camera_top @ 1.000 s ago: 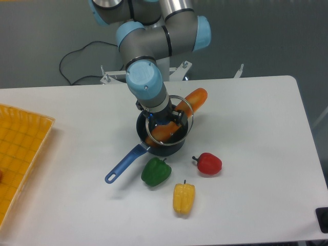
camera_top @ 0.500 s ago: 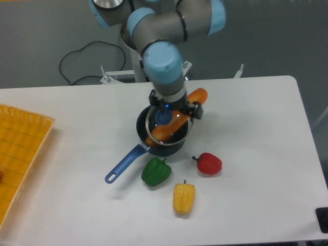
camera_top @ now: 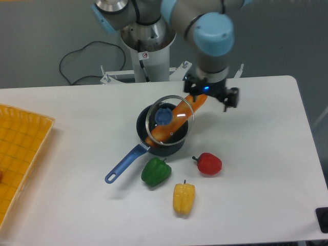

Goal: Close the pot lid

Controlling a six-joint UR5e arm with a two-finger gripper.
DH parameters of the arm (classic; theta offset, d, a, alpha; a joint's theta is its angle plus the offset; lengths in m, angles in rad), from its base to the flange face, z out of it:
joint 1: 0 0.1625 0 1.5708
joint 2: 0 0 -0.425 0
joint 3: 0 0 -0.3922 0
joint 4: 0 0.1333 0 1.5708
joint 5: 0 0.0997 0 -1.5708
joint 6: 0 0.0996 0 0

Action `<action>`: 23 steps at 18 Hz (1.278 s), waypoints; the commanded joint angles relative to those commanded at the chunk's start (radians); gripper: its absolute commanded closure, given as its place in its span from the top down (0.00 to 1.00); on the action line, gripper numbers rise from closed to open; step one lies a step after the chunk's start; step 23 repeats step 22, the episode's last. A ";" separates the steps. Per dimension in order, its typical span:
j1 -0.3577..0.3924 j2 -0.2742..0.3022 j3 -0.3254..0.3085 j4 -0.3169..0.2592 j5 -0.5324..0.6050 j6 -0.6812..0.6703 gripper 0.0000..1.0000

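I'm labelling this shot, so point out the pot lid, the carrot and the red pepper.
pot lid [camera_top: 169, 119], fixed camera, on the clear glass beside the blue knob
carrot [camera_top: 197, 99], fixed camera, on its upper end outside the pot
red pepper [camera_top: 209, 163], fixed camera, on its body

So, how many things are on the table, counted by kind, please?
Bell peppers: 3 (red, green, yellow)
Carrot: 1
Pot: 1
Pot lid: 1
Yellow tray: 1
Total: 7

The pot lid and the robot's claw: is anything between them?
Yes. In the camera view, the carrot's upper end sticks out past the pot lid toward the gripper.
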 joint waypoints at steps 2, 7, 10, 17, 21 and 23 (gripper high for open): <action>0.038 -0.044 0.023 0.012 -0.006 0.063 1.00; 0.094 -0.117 0.048 0.080 -0.038 0.181 1.00; 0.126 -0.138 0.051 0.089 -0.041 0.276 1.00; 0.173 -0.190 0.052 0.158 -0.040 0.554 1.00; 0.177 -0.198 0.049 0.156 -0.038 0.596 1.00; 0.178 -0.197 0.049 0.156 -0.040 0.596 1.00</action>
